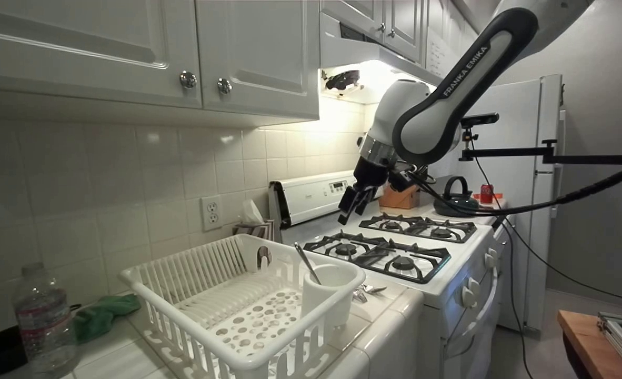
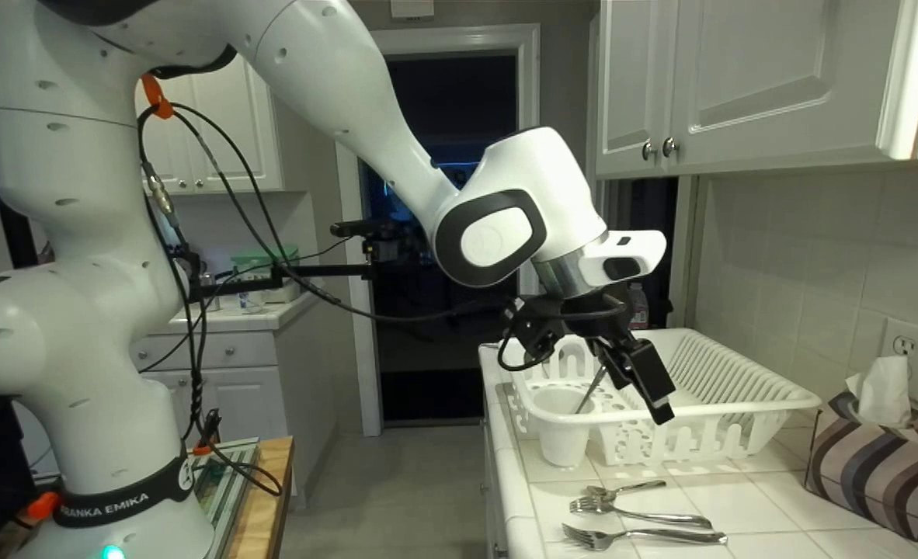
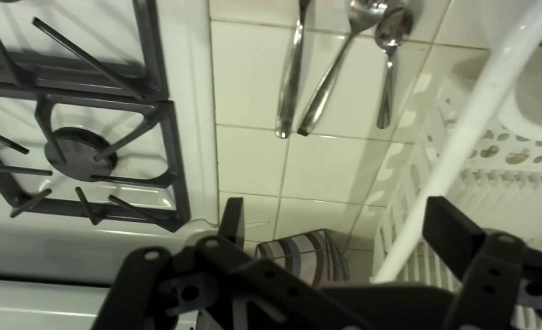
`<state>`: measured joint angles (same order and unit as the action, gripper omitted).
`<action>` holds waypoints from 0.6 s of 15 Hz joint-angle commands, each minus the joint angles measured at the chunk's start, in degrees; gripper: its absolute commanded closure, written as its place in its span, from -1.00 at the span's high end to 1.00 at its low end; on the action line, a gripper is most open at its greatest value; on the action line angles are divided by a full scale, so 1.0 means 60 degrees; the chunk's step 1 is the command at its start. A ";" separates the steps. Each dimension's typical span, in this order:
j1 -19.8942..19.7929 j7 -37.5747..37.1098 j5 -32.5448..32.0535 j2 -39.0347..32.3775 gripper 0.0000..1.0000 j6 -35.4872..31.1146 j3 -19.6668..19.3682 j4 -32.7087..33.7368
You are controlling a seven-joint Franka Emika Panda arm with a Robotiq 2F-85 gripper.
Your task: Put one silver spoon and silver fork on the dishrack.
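White stove (image 1: 457,269), dark kettle (image 1: 454,204) near a red can (image 1: 487,193), striped tissue box (image 2: 874,470), green cloth (image 1: 102,318) beside a clear bottle (image 1: 43,322).

Counter (image 3: 248,160): two forks (image 2: 653,533), one spoon (image 3: 388,75). Cup (image 2: 564,442): one utensil (image 1: 308,263). One dishrack (image 1: 184,320), four burners (image 1: 403,263).

The dishrack (image 2: 731,408) is white, the claw (image 3: 339,221) black, the forks (image 2: 661,533) silver, the tissue box (image 2: 871,466) striped.

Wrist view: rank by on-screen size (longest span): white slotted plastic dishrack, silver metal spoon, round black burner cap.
1. Dishrack, clearly largest though the frame cuts it.
2. Spoon.
3. Burner cap.
On-screen only; camera distances may differ.
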<state>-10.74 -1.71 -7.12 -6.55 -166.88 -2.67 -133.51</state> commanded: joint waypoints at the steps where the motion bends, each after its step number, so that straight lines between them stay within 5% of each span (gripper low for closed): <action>1: 0.0228 0.0055 -0.0221 -0.0802 1.00 0.0560 -0.0632 0.0867; 9: 0.0340 0.0586 0.0089 -0.2379 1.00 0.0155 -0.0654 0.1524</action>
<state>-9.48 -0.02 -7.40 -17.40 -165.02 -6.53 -126.65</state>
